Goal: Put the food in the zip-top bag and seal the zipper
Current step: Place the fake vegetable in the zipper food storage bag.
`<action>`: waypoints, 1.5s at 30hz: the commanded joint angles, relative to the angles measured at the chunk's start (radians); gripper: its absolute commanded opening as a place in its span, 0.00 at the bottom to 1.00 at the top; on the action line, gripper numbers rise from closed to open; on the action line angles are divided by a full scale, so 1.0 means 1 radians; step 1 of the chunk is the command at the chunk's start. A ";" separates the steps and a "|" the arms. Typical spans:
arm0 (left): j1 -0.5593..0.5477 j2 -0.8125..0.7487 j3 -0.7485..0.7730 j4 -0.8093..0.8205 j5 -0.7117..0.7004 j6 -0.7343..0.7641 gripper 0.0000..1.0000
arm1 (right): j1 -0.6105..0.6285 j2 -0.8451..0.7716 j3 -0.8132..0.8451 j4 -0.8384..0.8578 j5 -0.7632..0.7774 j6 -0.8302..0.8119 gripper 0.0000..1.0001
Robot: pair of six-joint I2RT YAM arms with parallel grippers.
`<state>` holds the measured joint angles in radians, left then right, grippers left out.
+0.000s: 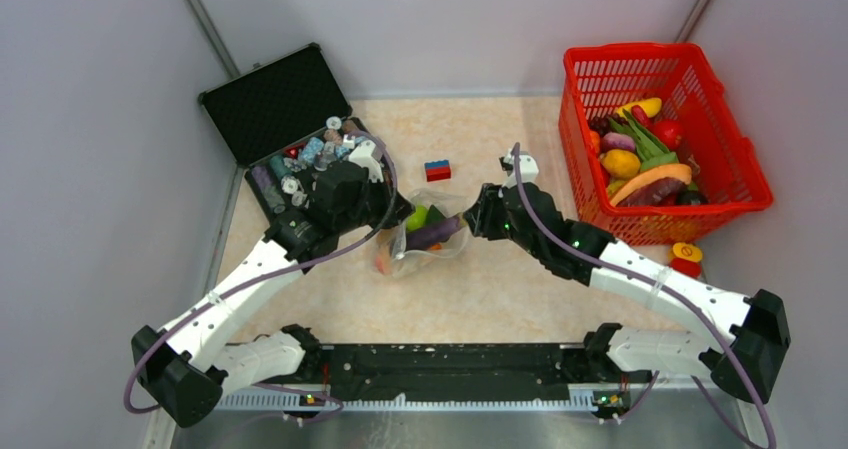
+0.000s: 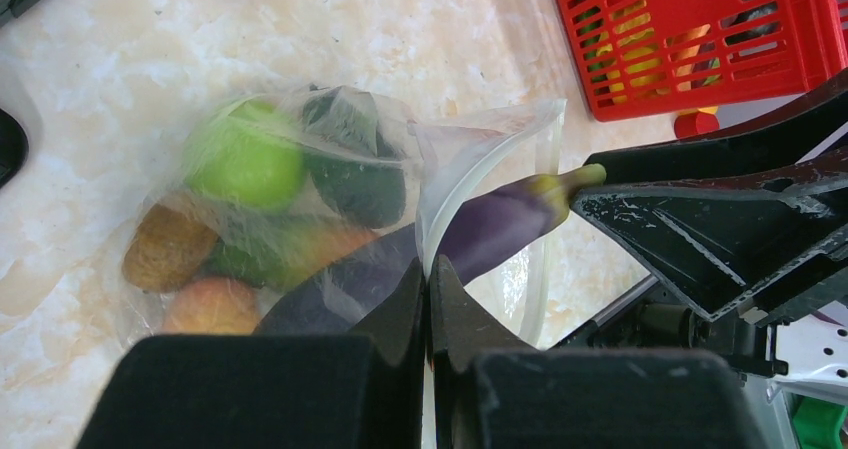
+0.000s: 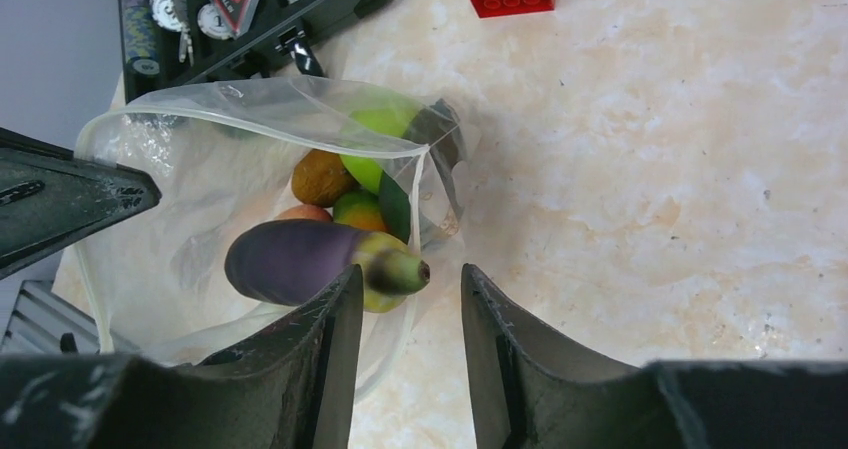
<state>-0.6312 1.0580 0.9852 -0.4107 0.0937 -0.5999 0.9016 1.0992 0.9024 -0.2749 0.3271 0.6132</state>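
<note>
Right gripper [image 3: 410, 272] is seen released, jaws apart at the stem tip of the purple eggplant [image 3: 300, 259], which is lodged halfway in the zip-top bag [image 3: 200, 149] beside other food [image 3: 385, 124]. Beyond, the bag's rim is pinched by the clenched left gripper [image 2: 428, 269].

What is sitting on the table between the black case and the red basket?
A small red-and-blue toy brick lies there, between the black case and the red basket. The top view shows it best.
</note>
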 commanded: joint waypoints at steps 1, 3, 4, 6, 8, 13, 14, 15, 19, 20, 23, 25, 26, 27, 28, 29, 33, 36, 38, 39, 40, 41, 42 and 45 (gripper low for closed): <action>-0.004 -0.004 0.012 0.044 0.007 0.005 0.00 | -0.008 -0.007 0.003 0.048 -0.032 0.043 0.41; -0.003 -0.003 0.012 0.048 0.010 0.003 0.00 | -0.011 -0.002 0.000 0.057 -0.041 0.042 0.38; -0.003 -0.002 0.013 0.050 0.013 0.003 0.00 | -0.013 -0.001 -0.002 0.065 -0.045 0.045 0.34; -0.002 0.003 0.012 0.052 0.018 0.002 0.00 | -0.018 0.003 -0.003 0.084 -0.072 0.047 0.19; -0.003 0.005 0.012 0.052 0.020 0.000 0.00 | -0.021 0.009 -0.004 0.101 -0.088 0.048 0.17; -0.003 0.005 0.011 0.053 0.023 0.000 0.00 | -0.020 0.021 -0.017 0.150 -0.118 0.038 0.10; -0.002 0.005 0.009 0.053 0.023 0.000 0.00 | -0.021 0.023 -0.019 0.175 -0.144 0.025 0.08; -0.003 0.005 0.010 0.053 0.023 0.000 0.00 | -0.021 0.028 -0.020 0.199 -0.173 0.017 0.07; -0.002 0.008 0.012 0.057 0.029 -0.001 0.00 | -0.021 0.089 -0.001 0.227 -0.218 0.006 0.07; -0.004 0.008 0.013 0.058 0.030 -0.003 0.00 | -0.021 0.115 0.013 0.215 -0.218 0.006 0.07; -0.004 0.008 0.018 0.057 0.033 -0.002 0.00 | -0.021 0.179 0.053 0.172 -0.182 0.001 0.07; -0.003 0.006 0.018 0.054 0.032 0.000 0.00 | -0.021 0.208 0.064 0.174 -0.180 -0.019 0.07; -0.003 0.006 0.018 0.053 0.031 0.001 0.00 | -0.021 0.221 0.072 0.178 -0.188 -0.033 0.07; -0.003 0.005 0.019 0.053 0.031 0.000 0.00 | -0.020 0.233 0.079 0.187 -0.200 -0.047 0.09; -0.004 0.006 0.018 0.053 0.031 0.000 0.00 | -0.020 0.242 0.086 0.193 -0.213 -0.056 0.10; -0.003 0.008 0.019 0.055 0.032 0.000 0.00 | -0.021 0.250 0.092 0.195 -0.217 -0.060 0.13; -0.003 0.012 0.025 0.053 0.034 0.000 0.00 | -0.021 0.250 0.108 0.181 -0.189 -0.105 0.26; -0.003 0.008 0.024 0.052 0.031 0.001 0.00 | -0.021 0.234 0.134 0.100 -0.073 -0.125 0.43; -0.003 0.003 0.024 0.052 0.028 0.000 0.00 | -0.021 0.216 0.143 0.060 -0.004 -0.145 0.53; -0.004 -0.001 0.026 0.053 0.026 0.001 0.00 | -0.021 0.206 0.149 0.040 0.017 -0.156 0.54; -0.004 -0.004 0.026 0.055 0.024 0.003 0.00 | -0.021 0.188 0.150 0.036 0.020 -0.174 0.54; -0.003 -0.005 0.029 0.054 0.022 0.005 0.00 | -0.021 0.168 0.144 0.047 -0.012 -0.194 0.54; -0.003 -0.006 0.031 0.055 0.020 0.006 0.00 | -0.020 0.140 0.132 0.066 -0.042 -0.205 0.55; -0.003 -0.005 0.035 0.054 0.016 0.006 0.00 | -0.020 0.047 0.080 0.138 -0.129 -0.201 0.56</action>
<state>-0.6312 1.0714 0.9852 -0.4095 0.1154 -0.5999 0.8871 1.2861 0.9943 -0.2073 0.2481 0.4541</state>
